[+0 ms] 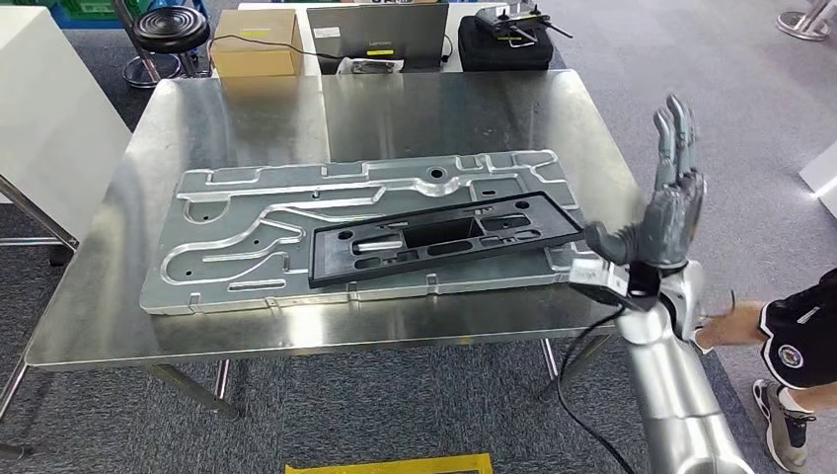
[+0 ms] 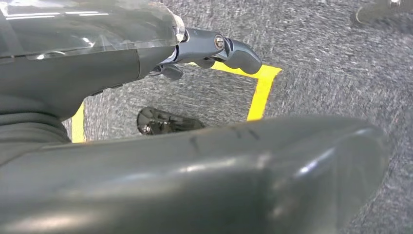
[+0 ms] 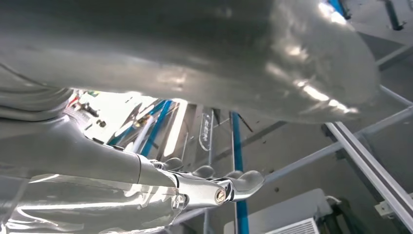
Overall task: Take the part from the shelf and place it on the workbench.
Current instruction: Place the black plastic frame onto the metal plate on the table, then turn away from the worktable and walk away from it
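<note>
A long black frame-shaped part [image 1: 444,237] lies flat on a large machined silver plate [image 1: 247,237] on the steel workbench [image 1: 247,118]. My right hand [image 1: 666,207] is raised just off the bench's right edge, beside the black part's right end, with its fingers stretched upward and nothing in it. In the right wrist view the same hand [image 3: 214,187] shows straight, empty fingers. My left hand [image 2: 146,53] hangs over the grey carpet, its fingers apart and holding nothing.
At the bench's far edge stand a cardboard box [image 1: 257,41], a laptop [image 1: 377,32] and a black case [image 1: 505,39]. A stool [image 1: 170,28] is at the far left. A person [image 1: 799,341] stands close to my right arm. Yellow tape [image 1: 390,464] marks the floor.
</note>
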You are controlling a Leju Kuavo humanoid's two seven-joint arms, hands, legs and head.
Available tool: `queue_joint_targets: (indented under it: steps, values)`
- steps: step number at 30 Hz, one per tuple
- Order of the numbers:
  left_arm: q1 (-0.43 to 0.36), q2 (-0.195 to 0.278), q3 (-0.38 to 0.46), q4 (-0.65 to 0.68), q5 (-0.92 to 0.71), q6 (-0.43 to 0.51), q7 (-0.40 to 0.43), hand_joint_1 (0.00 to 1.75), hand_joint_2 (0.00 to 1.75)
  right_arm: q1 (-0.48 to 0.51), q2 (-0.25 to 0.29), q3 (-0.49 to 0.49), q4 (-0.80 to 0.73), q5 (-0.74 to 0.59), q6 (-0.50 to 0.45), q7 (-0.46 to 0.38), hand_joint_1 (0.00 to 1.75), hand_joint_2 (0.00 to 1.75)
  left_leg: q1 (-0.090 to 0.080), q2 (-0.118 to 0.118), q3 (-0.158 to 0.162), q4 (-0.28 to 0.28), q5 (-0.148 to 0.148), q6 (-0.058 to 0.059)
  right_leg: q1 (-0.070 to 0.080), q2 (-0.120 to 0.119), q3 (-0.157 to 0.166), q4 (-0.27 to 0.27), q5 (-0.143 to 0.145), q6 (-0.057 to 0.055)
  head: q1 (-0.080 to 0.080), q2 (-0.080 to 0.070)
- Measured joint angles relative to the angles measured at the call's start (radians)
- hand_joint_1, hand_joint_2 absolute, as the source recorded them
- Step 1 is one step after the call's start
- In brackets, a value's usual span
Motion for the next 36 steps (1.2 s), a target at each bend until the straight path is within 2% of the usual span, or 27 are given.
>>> queue_joint_targets:
  steps: [1,2,4,6,7,8,10,11,12,13,16,17,18,20,21,22,23,25,26,27,28,29,30,32,33,34,36]
  values:
    - [0.000,-0.001,0.002,0.000,0.000,0.000,-0.001,0.00,0.00,0.048,-0.001,-0.024,-0.029,0.003,0.005,-0.015,0.00,0.00,-0.001,-0.001,0.000,0.000,0.000,-0.003,0.003,0.000,0.028,-0.059,0.023,-0.005,0.000,0.000]
    - [0.000,-0.002,0.004,0.000,0.000,0.000,-0.002,0.00,0.00,0.100,-0.002,-0.049,-0.059,0.007,0.009,-0.030,0.00,0.00,-0.002,-0.002,0.000,0.000,0.000,-0.008,0.007,-0.001,0.045,-0.095,0.036,-0.010,0.000,0.000]
    - [0.001,-0.002,0.006,0.000,-0.002,0.000,-0.005,0.00,0.00,0.212,0.007,-0.092,-0.110,0.009,0.011,-0.048,0.00,0.00,-0.003,-0.004,0.001,-0.003,0.002,-0.019,0.014,-0.001,0.047,-0.106,0.041,-0.019,0.000,0.000]
    - [0.004,-0.001,0.009,0.000,-0.003,0.002,-0.006,0.00,0.00,0.308,0.026,-0.129,-0.147,0.001,0.011,-0.054,0.00,0.00,-0.003,0.000,-0.001,0.004,-0.011,-0.031,0.009,-0.004,0.046,-0.112,0.048,-0.032,0.000,0.000]
    - [0.005,-0.001,0.010,0.000,-0.003,0.003,-0.006,0.00,0.00,0.345,0.036,-0.145,-0.158,-0.002,0.012,-0.055,0.00,0.00,-0.003,0.003,-0.008,0.026,-0.035,-0.035,0.006,-0.005,0.043,-0.116,0.053,-0.040,0.000,0.000]
    - [0.006,0.000,0.010,0.000,-0.003,0.005,-0.006,0.00,0.00,0.376,0.047,-0.159,-0.165,-0.003,0.015,-0.054,0.00,0.00,-0.004,0.007,-0.022,0.068,-0.072,-0.038,0.003,-0.006,0.039,-0.119,0.059,-0.047,0.000,0.000]
    - [0.005,0.000,0.010,0.000,-0.004,0.008,-0.006,0.00,0.00,0.430,0.064,-0.186,-0.168,-0.003,0.027,-0.051,0.00,0.00,-0.003,0.011,-0.062,0.196,-0.159,-0.041,0.005,-0.008,0.025,-0.119,0.070,-0.053,0.000,0.000]
    - [0.005,0.000,0.010,0.000,-0.004,0.009,-0.006,0.00,0.00,0.456,0.075,-0.201,-0.166,-0.002,0.034,-0.050,0.00,0.00,-0.003,0.012,-0.074,0.249,-0.188,-0.042,0.007,-0.009,0.017,-0.118,0.076,-0.053,0.000,0.000]
    - [0.005,0.000,0.010,0.000,-0.004,0.010,-0.006,0.00,0.00,0.478,0.086,-0.215,-0.163,-0.001,0.042,-0.049,0.00,0.00,-0.003,0.012,-0.069,0.270,-0.199,-0.042,0.008,-0.009,0.007,-0.117,0.083,-0.053,-0.001,0.000]
    - [0.006,0.000,0.010,0.000,-0.005,0.010,-0.006,0.00,0.00,0.498,0.097,-0.230,-0.158,0.000,0.050,-0.049,0.00,0.00,-0.003,0.012,-0.043,0.248,-0.191,-0.041,0.009,-0.009,-0.003,-0.116,0.091,-0.052,0.000,0.000]
    - [0.003,0.000,0.010,0.000,-0.006,0.013,-0.006,0.00,0.00,0.542,0.135,-0.276,-0.133,0.001,0.077,-0.053,0.00,0.00,-0.007,0.011,0.104,0.032,-0.131,-0.030,0.010,-0.007,-0.026,-0.110,0.114,-0.042,0.000,0.000]
    - [0.001,0.000,0.010,0.000,-0.006,0.013,-0.007,0.00,0.00,0.552,0.148,-0.292,-0.123,0.002,0.085,-0.054,0.00,0.00,-0.010,0.011,0.133,-0.016,-0.119,-0.026,0.010,-0.007,-0.028,-0.109,0.121,-0.036,0.000,0.000]
    - [0.000,0.000,0.010,0.000,-0.006,0.014,-0.008,0.00,0.00,0.559,0.159,-0.308,-0.112,0.004,0.091,-0.055,0.00,0.00,-0.013,0.011,0.143,-0.037,-0.114,-0.021,0.009,-0.007,-0.028,-0.110,0.128,-0.030,0.000,0.000]
    - [0.001,0.000,0.010,0.000,-0.007,0.014,-0.009,0.00,0.00,0.567,0.180,-0.340,-0.085,0.010,0.097,-0.056,0.00,0.00,-0.018,0.012,0.135,-0.036,-0.096,-0.010,0.006,-0.005,-0.027,-0.118,0.145,-0.017,0.000,0.000]
    - [0.001,-0.001,0.010,0.000,-0.008,0.014,-0.009,0.00,0.00,0.571,0.189,-0.356,-0.070,0.015,0.098,-0.056,0.00,0.00,-0.018,0.015,0.129,-0.038,-0.083,-0.004,0.004,-0.003,-0.030,-0.118,0.145,-0.011,0.000,0.000]
    - [0.000,-0.001,0.010,0.000,-0.010,0.014,-0.009,0.00,0.00,0.574,0.196,-0.371,-0.056,0.019,0.098,-0.056,0.00,0.00,-0.016,0.018,0.120,-0.041,-0.070,0.002,0.001,-0.002,-0.035,-0.106,0.124,-0.005,0.000,0.000]
    - [0.000,-0.001,0.010,0.000,-0.011,0.014,-0.009,0.00,0.00,0.576,0.202,-0.385,-0.042,0.025,0.098,-0.056,0.00,0.00,-0.013,0.021,0.108,-0.044,-0.056,0.006,0.000,-0.001,-0.046,-0.076,0.082,0.000,0.000,0.000]
    - [0.000,-0.001,0.011,0.000,-0.014,0.013,-0.009,0.00,0.00,0.576,0.213,-0.412,-0.014,0.041,0.101,-0.056,0.00,0.00,-0.012,0.024,0.079,-0.043,-0.031,0.011,-0.004,0.000,-0.073,0.041,-0.036,0.010,0.001,0.000]
    - [0.001,-0.001,0.011,0.000,-0.015,0.012,-0.009,0.00,0.00,0.575,0.220,-0.427,0.002,0.051,0.104,-0.056,0.00,0.00,-0.012,0.025,0.063,-0.042,-0.020,0.010,-0.005,0.000,-0.082,0.106,-0.075,0.014,0.000,0.000]
    - [0.001,-0.001,0.011,0.000,-0.017,0.012,-0.009,0.00,0.00,0.574,0.226,-0.441,0.020,0.062,0.106,-0.056,0.00,0.00,-0.012,0.026,0.046,-0.039,-0.008,0.009,-0.005,0.000,-0.082,0.155,-0.091,0.017,0.000,0.000]
    - [0.001,-0.001,0.011,0.000,-0.019,0.011,-0.009,0.00,0.00,0.573,0.232,-0.456,0.041,0.073,0.108,-0.056,0.00,0.00,-0.012,0.027,0.030,-0.036,0.002,0.007,-0.006,0.000,-0.066,0.173,-0.082,0.018,0.000,0.000]
    - [0.001,-0.001,0.011,0.000,-0.021,0.011,-0.009,0.00,0.00,0.571,0.238,-0.474,0.064,0.085,0.109,-0.056,0.00,0.00,-0.012,0.027,0.013,-0.031,0.011,0.004,-0.007,0.000,-0.031,0.154,-0.058,0.017,0.000,0.000]
    - [0.001,-0.001,0.011,0.000,-0.022,0.011,-0.009,0.00,0.00,0.567,0.242,-0.490,0.086,0.096,0.109,-0.056,0.00,0.00,-0.012,0.027,-0.001,-0.027,0.019,0.001,-0.007,0.000,0.021,0.100,-0.034,0.015,0.000,0.000]
    - [0.000,-0.001,0.011,0.000,-0.024,0.011,-0.008,0.00,0.00,0.553,0.247,-0.525,0.137,0.117,0.108,-0.056,0.00,0.00,-0.013,0.027,-0.018,-0.018,0.032,-0.008,-0.005,0.001,0.137,-0.053,-0.035,0.005,0.000,0.000]
    - [0.000,-0.001,0.011,0.000,-0.025,0.011,-0.008,0.00,0.00,0.545,0.249,-0.541,0.166,0.127,0.106,-0.056,0.00,0.00,-0.014,0.027,-0.021,-0.017,0.039,-0.014,-0.002,0.002,0.173,-0.108,-0.046,-0.001,0.000,0.000]
    - [-0.001,-0.001,0.011,0.000,-0.025,0.011,-0.007,0.00,0.00,0.538,0.251,-0.559,0.201,0.136,0.104,-0.056,0.00,0.00,-0.013,0.027,-0.022,-0.017,0.047,-0.020,0.003,0.002,0.190,-0.138,-0.056,-0.008,0.000,0.000]
    - [0.001,-0.001,0.011,0.000,-0.027,0.012,-0.007,0.00,0.00,0.526,0.253,-0.592,0.275,0.153,0.095,-0.056,0.00,0.00,-0.010,0.026,-0.023,-0.019,0.058,-0.033,0.005,0.000,0.182,-0.146,-0.043,-0.024,0.000,0.000]
